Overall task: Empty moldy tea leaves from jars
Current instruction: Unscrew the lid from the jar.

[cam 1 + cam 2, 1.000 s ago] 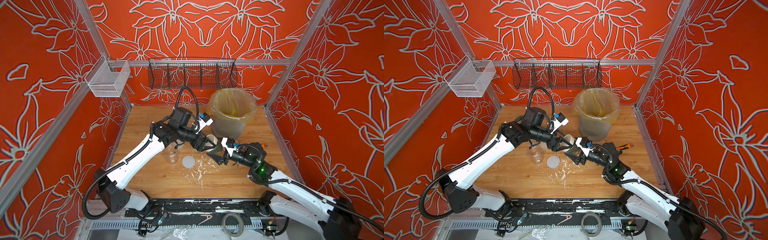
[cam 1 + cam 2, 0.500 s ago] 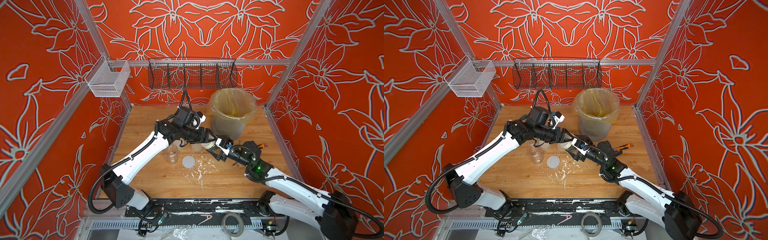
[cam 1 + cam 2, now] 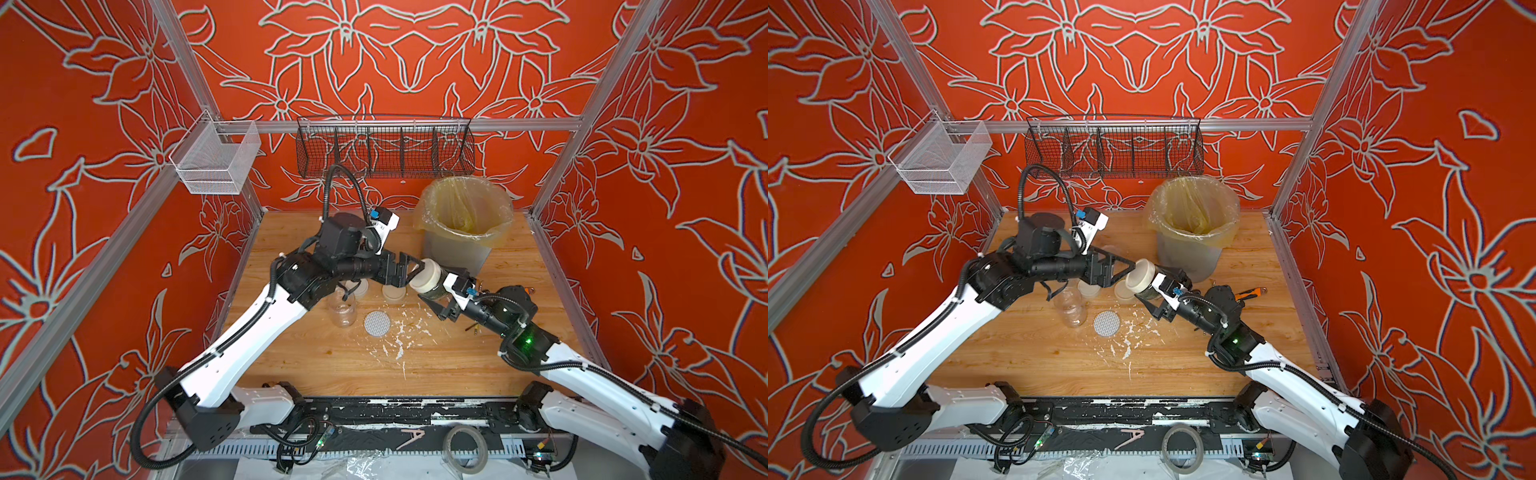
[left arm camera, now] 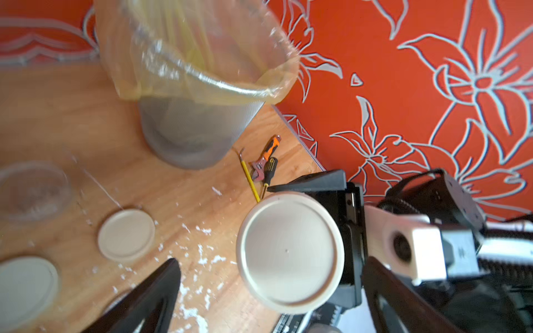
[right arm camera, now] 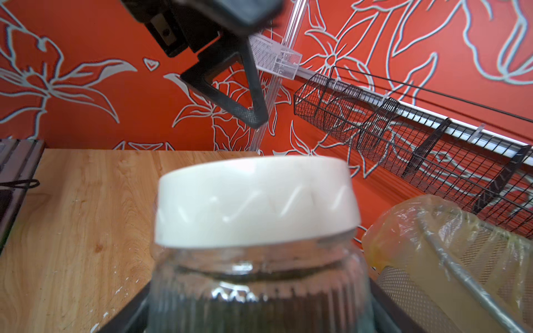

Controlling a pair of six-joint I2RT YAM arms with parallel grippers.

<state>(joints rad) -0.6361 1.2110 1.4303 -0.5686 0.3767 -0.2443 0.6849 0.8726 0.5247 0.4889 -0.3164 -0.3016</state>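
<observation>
Orange floral walls [image 3: 415, 62], wooden table [image 3: 311, 361] strewn with white flakes [image 3: 399, 345] — left gripper [image 3: 413, 272] spread, right gripper [image 3: 444, 293] clamping a jar [image 5: 256, 259].

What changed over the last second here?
The left gripper opened wide; its jaws now are clear of the lid, not around it. The right gripper still holds the jar off the table. The loose lids, the open jar and the bin stayed put.

top views: overhead-front, far | wrist views: close, sharing jar [image 5: 256, 302]
</observation>
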